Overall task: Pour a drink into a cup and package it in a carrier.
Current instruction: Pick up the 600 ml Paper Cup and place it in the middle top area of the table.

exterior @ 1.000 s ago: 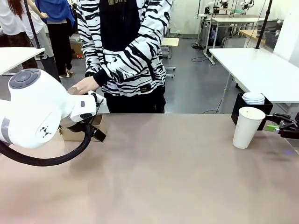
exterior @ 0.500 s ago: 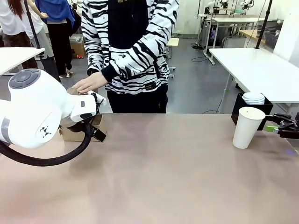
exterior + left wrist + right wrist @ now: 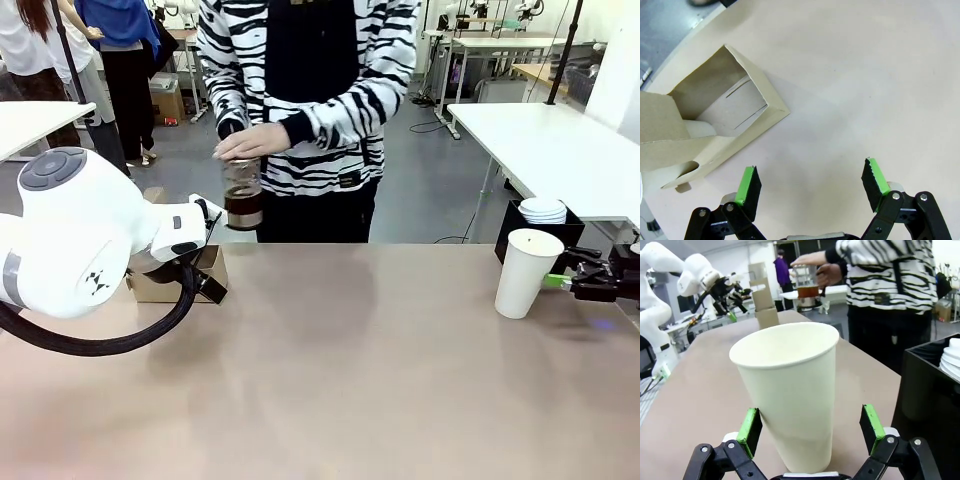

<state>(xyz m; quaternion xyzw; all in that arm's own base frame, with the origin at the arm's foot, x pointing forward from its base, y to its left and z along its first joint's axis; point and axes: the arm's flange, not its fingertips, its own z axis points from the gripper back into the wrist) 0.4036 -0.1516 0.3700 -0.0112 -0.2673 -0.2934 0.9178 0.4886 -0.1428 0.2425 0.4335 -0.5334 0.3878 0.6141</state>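
1 cup point(image 3: 528, 272), 1 carrier point(image 3: 665, 125), 1 carafe point(image 3: 242, 185) w/ drink point(image 3: 243, 213), 1 lid stack point(image 3: 543, 209)

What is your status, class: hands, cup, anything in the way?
Left hand open beside carrier. Right hand open, flanking unlidded cup. Person holds carafe of drink at far edge. Nothing blocking cup.

Black bin point(image 3: 509, 216) of white lids point(image 3: 544, 209)

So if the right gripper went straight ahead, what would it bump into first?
The white paper cup. It stands directly ahead of the right gripper, roughly between its open fingers, so it would likely be met first. How close they already are is hard to judge.
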